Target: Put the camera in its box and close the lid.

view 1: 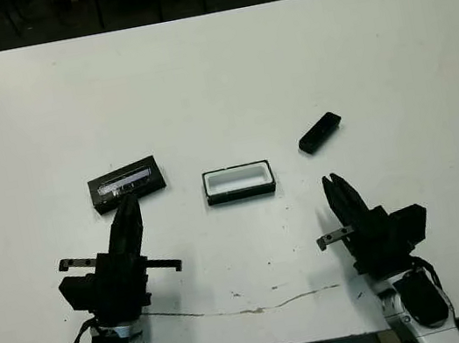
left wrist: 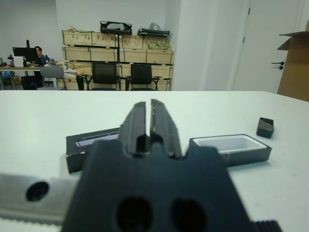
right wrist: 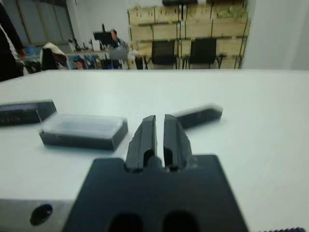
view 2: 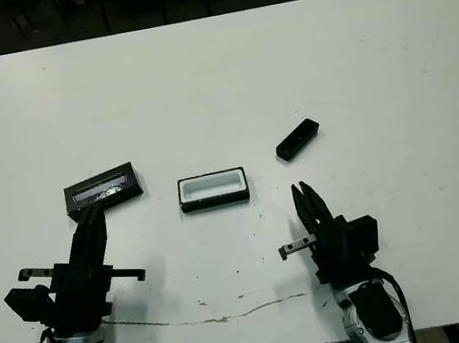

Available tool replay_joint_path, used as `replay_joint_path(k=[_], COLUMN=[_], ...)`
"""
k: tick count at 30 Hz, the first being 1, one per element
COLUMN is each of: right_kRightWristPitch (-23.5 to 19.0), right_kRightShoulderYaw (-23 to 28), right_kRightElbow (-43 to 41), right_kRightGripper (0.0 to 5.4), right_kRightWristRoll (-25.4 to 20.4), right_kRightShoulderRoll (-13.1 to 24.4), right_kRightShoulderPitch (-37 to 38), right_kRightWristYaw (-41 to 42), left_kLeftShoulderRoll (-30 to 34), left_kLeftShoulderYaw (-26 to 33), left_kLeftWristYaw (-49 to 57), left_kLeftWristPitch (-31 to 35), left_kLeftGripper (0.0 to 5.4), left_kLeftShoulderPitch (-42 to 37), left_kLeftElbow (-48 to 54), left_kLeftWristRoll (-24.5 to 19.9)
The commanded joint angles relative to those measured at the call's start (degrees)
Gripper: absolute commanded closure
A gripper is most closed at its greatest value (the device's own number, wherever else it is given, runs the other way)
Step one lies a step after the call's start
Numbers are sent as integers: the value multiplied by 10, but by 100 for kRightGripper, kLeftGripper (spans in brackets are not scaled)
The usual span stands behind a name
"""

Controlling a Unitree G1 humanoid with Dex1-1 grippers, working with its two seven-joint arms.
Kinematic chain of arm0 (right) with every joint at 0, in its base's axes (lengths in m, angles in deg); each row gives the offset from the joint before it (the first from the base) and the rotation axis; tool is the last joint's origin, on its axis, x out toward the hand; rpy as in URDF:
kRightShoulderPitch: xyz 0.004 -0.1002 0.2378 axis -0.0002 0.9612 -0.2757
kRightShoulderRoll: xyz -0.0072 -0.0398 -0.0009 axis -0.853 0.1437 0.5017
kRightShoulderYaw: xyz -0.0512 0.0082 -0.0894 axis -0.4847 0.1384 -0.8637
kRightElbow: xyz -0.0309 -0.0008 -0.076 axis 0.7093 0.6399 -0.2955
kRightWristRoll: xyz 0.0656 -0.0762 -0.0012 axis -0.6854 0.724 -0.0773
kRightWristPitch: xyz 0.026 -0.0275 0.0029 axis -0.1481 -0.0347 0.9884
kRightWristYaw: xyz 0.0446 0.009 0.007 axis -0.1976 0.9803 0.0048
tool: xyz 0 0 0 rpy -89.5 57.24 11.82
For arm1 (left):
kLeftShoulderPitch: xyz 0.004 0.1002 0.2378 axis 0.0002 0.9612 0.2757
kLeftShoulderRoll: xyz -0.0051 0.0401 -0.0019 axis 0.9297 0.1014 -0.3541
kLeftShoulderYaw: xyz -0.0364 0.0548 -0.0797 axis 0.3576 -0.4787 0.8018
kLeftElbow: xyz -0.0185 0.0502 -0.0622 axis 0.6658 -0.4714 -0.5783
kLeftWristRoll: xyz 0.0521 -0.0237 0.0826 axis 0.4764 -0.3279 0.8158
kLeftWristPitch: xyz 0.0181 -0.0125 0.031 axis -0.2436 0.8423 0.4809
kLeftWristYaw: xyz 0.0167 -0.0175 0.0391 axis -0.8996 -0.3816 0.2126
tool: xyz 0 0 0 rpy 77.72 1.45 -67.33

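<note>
Nothing packed yet: 3 parts laid out apart on the white table (view 1: pixel 213 77), all untouched. Open box (view 1: pixel 239 182) at centre, white lining facing up, ready to take its content from above. Camera (view 1: pixel 320 132) lying flat and slanted, well apart from the box on the right side and a little farther from the robot, beyond the right gripper (view 1: pixel 335 186). Lid (view 1: pixel 126 183) flat on the left side, silvery strip up, with the tip of the left gripper (view 1: pixel 128 209) just beside its near edge, perhaps overlapping it from above; contact not clear. Both sets of fingers pressed nearly together, only a thin slit between them in each wrist view, holding nothing. Division of labour apparent from the layout: right arm nearest the camera, left arm nearest the lid, box between the 2 within reach of both. Judged as the very start, with step 1 being a right-side pick of the camera. Needed for that: spreading the fingers, turning the wrist to suit the slant of the bar, then pinching across its narrow width. Likely trouble: a slim low bar skidding on the smooth top, or going into the snug tray tilted and keeping the lid from seating. People and chairs visible far beyond the table, of no concern here.
</note>
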Motion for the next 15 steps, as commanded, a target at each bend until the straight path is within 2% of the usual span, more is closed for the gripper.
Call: replay_joint_path(k=[1,3,6,8,10,13,15], right_kRightWristPitch=[-65,-90,-142,-167,-162,-138,-123], right_kRightShoulderYaw=[61,104,139,133,119,88,52], right_kRightElbow=[-72,-87,-45,14,96,233,329], right_kRightGripper=[540,540,540,540,540,540,540], right_kRightWristRoll=[-28,-35,-47,-17,0,16,49], right_kRightShoulderRoll=[70,120,192,241,263,273,289], right_kRightShoulderPitch=[-45,-123,-269,-366,-447,-547,-609], right_kRightWristYaw=[22,37,58,72,92,131,166], left_kLeftShoulderRoll=[-3,-4,-6,-7,-9,-9,-8], left_kLeftShoulderYaw=[-5,-8,-12,-14,-17,-20,-21], left_kLeftWristYaw=[8,12,15,19,22,26,27], left_kLeftWristPitch=[4,9,8,7,4,3,4], left_kLeftGripper=[538,538,538,538,538,538,538], left_kLeftShoulderPitch=[33,35,36,36,36,37,37], left_kLeftElbow=[-3,0,-2,-3,-6,-5,-5], left_kLeftWristRoll=[8,9,10,11,13,17,17])
